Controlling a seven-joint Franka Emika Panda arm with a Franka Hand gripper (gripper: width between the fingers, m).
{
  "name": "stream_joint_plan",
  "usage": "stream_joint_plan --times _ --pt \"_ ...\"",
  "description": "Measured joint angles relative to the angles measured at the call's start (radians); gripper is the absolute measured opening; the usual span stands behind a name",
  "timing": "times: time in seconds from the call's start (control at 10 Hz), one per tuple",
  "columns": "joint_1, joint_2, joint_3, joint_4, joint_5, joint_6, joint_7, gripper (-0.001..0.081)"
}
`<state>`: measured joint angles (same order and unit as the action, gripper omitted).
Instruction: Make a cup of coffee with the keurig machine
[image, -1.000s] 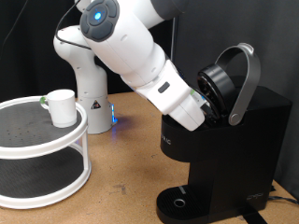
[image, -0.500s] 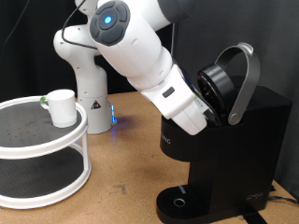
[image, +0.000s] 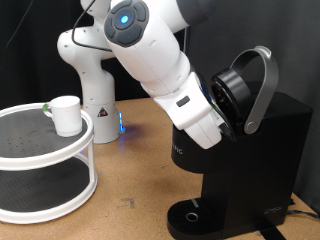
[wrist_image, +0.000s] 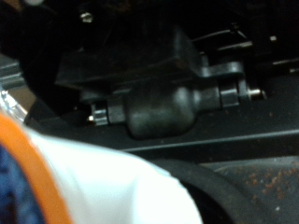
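Exterior view: the white arm's claw (image: 222, 125) is buried in the large boxy black keurig machine (image: 250, 160) under its raised lid; grip indiscernible. Small white cylindrical cup (image: 66, 115) stands far left.

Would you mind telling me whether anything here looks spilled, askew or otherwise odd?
Brown specks like coffee grounds are scattered on the machine, but nothing looks damaged. The keurig machine has its lid tipped open with the arm reaching into the opening, so the gripper is hidden in the exterior view. The cup stands upright on the white two-tier stand, away from the drip tray.
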<state>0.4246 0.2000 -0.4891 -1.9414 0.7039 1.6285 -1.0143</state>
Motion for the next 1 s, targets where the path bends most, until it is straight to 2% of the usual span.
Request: stream_joint_plan --times 0.4,0.5,0.6,0.7,0.8,1.0 --pt "0.000 0.007 0.005 0.010 -0.009 0.002 0.016 0.0116" --pt "0.000 0.007 0.005 0.011 -0.010 0.002 0.016 0.0154" --pt "0.000 0.010 0.006 0.011 -0.011 0.002 0.016 0.0154" --pt "0.000 0.013 0.008 0.011 -0.011 0.002 0.017 0.0336" --pt "0.000 0.013 0.010 0.011 -0.011 0.002 0.017 0.0336" --pt "0.000 0.013 0.012 0.010 -0.009 0.013 0.014 0.0686"
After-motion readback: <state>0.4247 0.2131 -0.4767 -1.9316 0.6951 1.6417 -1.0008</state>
